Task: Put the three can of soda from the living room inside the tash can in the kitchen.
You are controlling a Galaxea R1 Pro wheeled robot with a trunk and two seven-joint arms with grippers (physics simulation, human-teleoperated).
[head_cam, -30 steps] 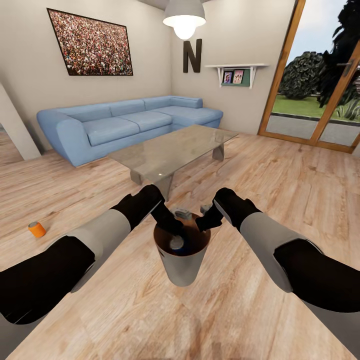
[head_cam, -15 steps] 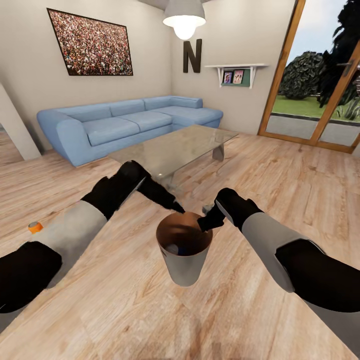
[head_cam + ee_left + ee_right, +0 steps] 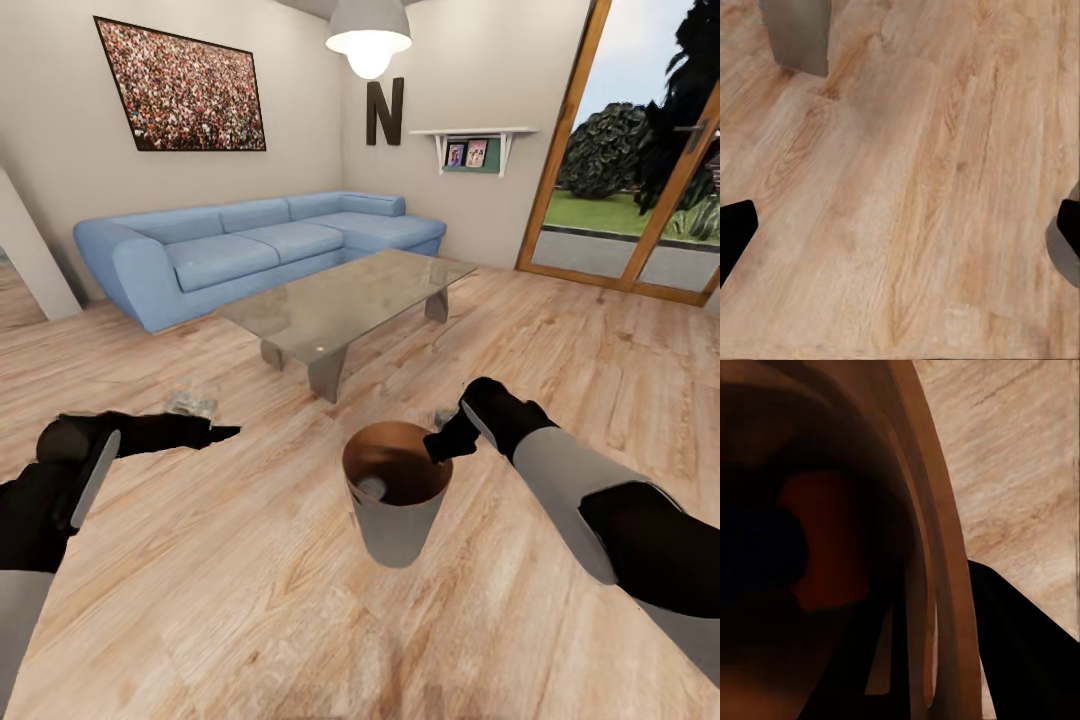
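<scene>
setting: living room, wood floor (image 3: 250,600), light-blue corner sofa (image 3: 250,245), glass coffee table (image 3: 350,300), crowd photo (image 3: 182,88) on the wall, letter n (image 3: 385,110), glass garden doors (image 3: 640,170) at the right.

item 1, trash can (image 3: 397,505): pale grey outside, copper-brown inside, tapered, standing upright on the floor in front of the coffee table. the right wrist view looks at close range onto its brown rim and wall (image 3: 937,547).

item 2, can of soda (image 3: 371,488): silver top showing low inside the trash can, toward its left wall; the body colour cannot be told. in the right wrist view a dark shape and a reddish patch lie inside the bin, too blurred to name.

item 3, right gripper (image 3: 440,447): black, closed on the far right rim of the trash can; one finger (image 3: 1020,645) shows outside the wall, the wall passing between the fingers.

item 4, left gripper (image 3: 215,433): held out to the left of the trash can, well apart from it, above bare floor; in the left wrist view its fingertips (image 3: 735,232) stand wide apart at the frame's edges with nothing between them, only floor and a table leg (image 3: 799,34) beyond.
</scene>
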